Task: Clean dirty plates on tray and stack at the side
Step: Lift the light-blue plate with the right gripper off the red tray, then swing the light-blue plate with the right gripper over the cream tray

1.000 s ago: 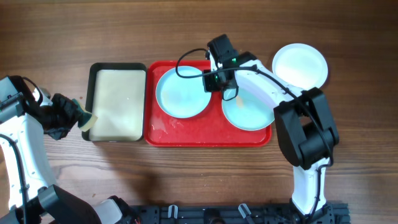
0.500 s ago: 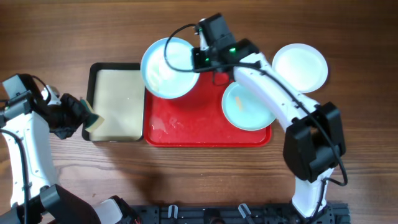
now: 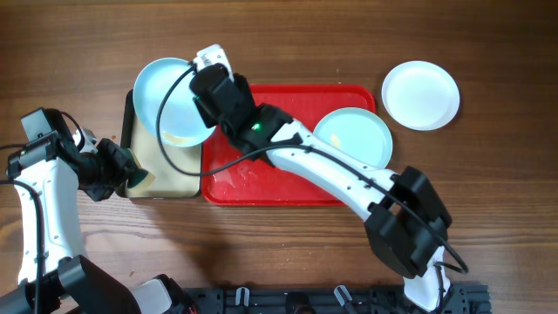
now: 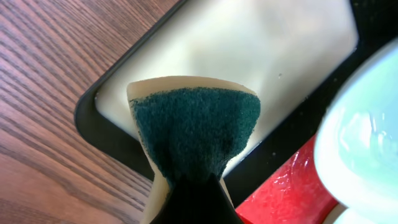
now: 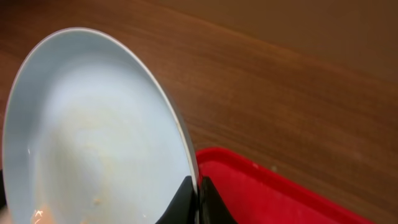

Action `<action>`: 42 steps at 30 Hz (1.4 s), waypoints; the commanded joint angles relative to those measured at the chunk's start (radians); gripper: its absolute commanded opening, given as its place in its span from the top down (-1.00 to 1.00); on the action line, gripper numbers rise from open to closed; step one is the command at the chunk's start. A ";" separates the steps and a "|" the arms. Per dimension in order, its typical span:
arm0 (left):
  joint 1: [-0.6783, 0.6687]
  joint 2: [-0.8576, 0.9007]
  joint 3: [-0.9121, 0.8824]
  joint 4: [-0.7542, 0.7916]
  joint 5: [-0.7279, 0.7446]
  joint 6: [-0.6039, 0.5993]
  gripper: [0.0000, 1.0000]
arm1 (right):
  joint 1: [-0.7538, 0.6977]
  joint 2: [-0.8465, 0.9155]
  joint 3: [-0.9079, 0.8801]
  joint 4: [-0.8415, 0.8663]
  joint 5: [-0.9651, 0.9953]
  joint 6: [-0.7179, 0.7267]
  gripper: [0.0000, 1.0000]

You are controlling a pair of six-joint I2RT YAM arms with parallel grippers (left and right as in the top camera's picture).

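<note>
My right gripper is shut on the rim of a pale blue plate with faint yellowish smears. It holds the plate tilted above the far end of the cream tray. A second pale blue plate lies on the right part of the red tray. The white plate sits on the table to the right of the tray. My left gripper is shut on a sponge, green pad up, at the cream tray's near left corner.
The black-rimmed cream tray stands against the red tray's left side. My right arm stretches diagonally over the red tray. The tray's wet left half bears no plate. Bare wood surrounds both trays.
My right gripper lifted the pale blue plate off the red tray and carried it left, over the cream tray. My left gripper with the sponge shifted slightly right, toward the cream tray.
</note>
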 commanded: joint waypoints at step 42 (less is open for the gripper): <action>-0.005 -0.018 -0.006 0.010 -0.012 0.010 0.92 | 0.139 0.042 0.016 0.589 0.091 -1.283 0.92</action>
